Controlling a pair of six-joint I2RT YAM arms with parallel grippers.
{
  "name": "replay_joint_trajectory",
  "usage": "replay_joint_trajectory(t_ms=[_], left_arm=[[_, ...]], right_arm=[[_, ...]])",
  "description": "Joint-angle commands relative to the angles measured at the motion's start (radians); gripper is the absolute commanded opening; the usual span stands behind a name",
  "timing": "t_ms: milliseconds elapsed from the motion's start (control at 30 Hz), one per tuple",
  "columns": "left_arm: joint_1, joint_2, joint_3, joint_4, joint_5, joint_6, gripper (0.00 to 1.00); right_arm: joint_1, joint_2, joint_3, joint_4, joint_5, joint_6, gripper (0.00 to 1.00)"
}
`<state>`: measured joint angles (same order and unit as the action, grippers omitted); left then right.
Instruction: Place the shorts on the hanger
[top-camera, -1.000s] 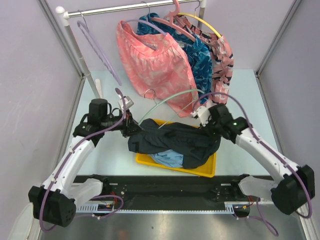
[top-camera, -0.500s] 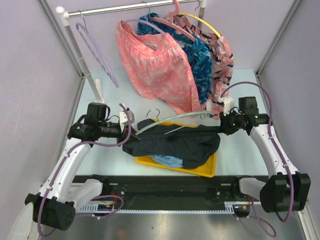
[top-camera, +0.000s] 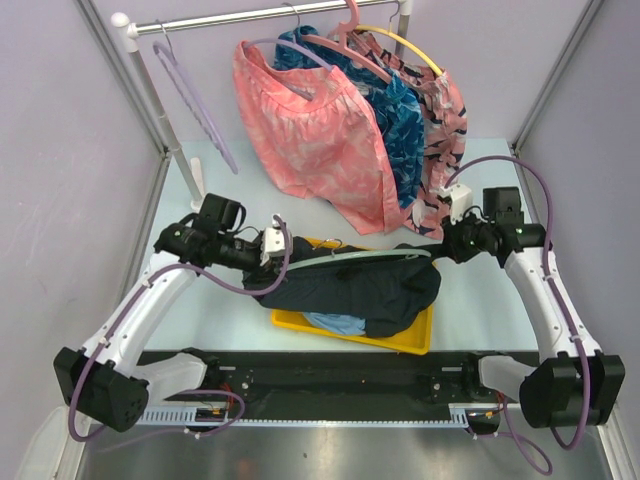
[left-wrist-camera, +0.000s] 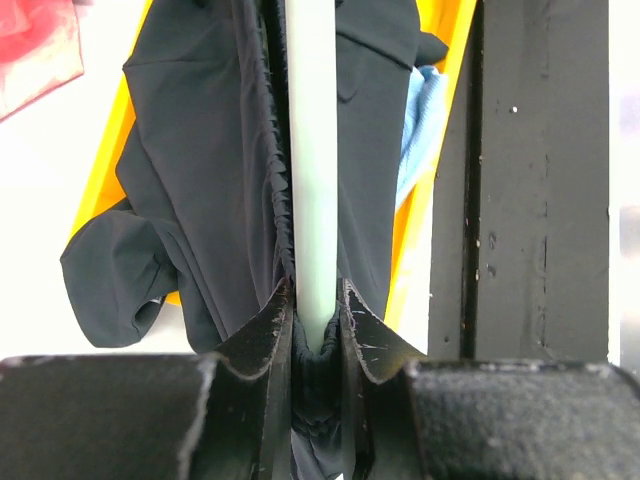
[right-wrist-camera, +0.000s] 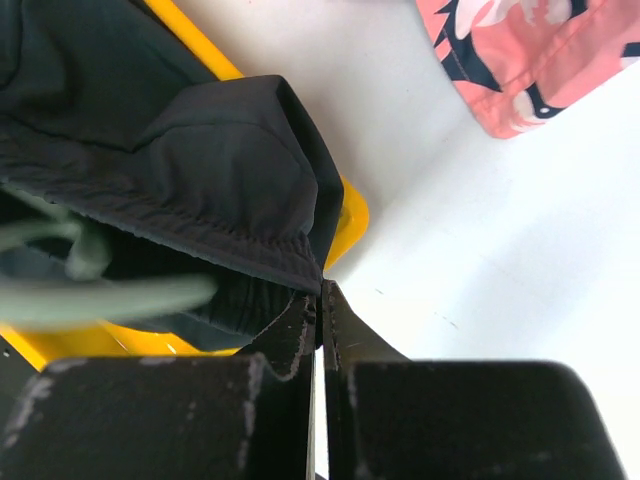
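Observation:
The dark shorts hang stretched between both grippers above the yellow tray. The mint-green hanger lies along their top edge, partly inside the fabric. My left gripper is shut on the hanger bar, with bunched shorts fabric between the fingers too. My right gripper is shut on the end of the shorts' waistband, its jaws pinched tight at the hem. The hanger shows as a blurred green streak there. Its hook shows at the tray's back edge.
A light blue garment lies in the tray under the shorts. Pink patterned clothes hang from the rail at the back, beside a lavender hanger. The rack's post stands at the back left. A black rail runs along the near edge.
The right gripper has swung out to the right, pulling the shorts taut. The left gripper has turned. The hanger has dropped level into the shorts' top.

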<state>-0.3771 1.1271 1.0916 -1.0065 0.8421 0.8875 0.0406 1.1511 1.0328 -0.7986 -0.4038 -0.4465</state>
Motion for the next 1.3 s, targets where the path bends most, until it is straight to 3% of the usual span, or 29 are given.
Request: replay_joint_trajectory(t_ms=[0,133,267,400,567,767,967,1267], left_arm=[[0.014,-0.006,0.045,-0.04,-0.049,-0.077,0.0],[0.012,-0.003,0.014,-0.001,-0.069,-0.13,0.0],[0.003,0.031,0.045,-0.052,-0.126,-0.073,0.0],[-0.037,0.086,0.086,-0.124,-0.167,-0.038,0.0],[-0.111,0.091,0.113,-0.097,-0.222,-0.091,0.01],[-0.169,0.079,0.145,-0.127,-0.172,-0.073,0.0],[-0.252,0.06,0.152,-0.168,-0.219,-0.047,0.0],[-0.235,-0.036,0.171,-0.116,-0.187,-0.14,0.0]], right_arm=[[-0.044,-0.063,0.05,-0.014,0.203,-0.101,0.0],[-0.044,-0.062,0.052,-0.022,0.223,-0.121,0.0],[-0.044,-0.077,0.073,-0.024,0.208,-0.15,0.0],[0.039,-0.091,0.108,-0.028,0.224,-0.167,0.0],[0.155,-0.109,0.136,-0.042,0.263,-0.173,0.0],[0.356,-0.1,0.148,-0.036,0.31,-0.172,0.0],[0.527,-0.07,0.217,-0.056,0.289,-0.199,0.0],[0.676,-0.068,0.354,-0.111,0.241,-0.179,0.0]])
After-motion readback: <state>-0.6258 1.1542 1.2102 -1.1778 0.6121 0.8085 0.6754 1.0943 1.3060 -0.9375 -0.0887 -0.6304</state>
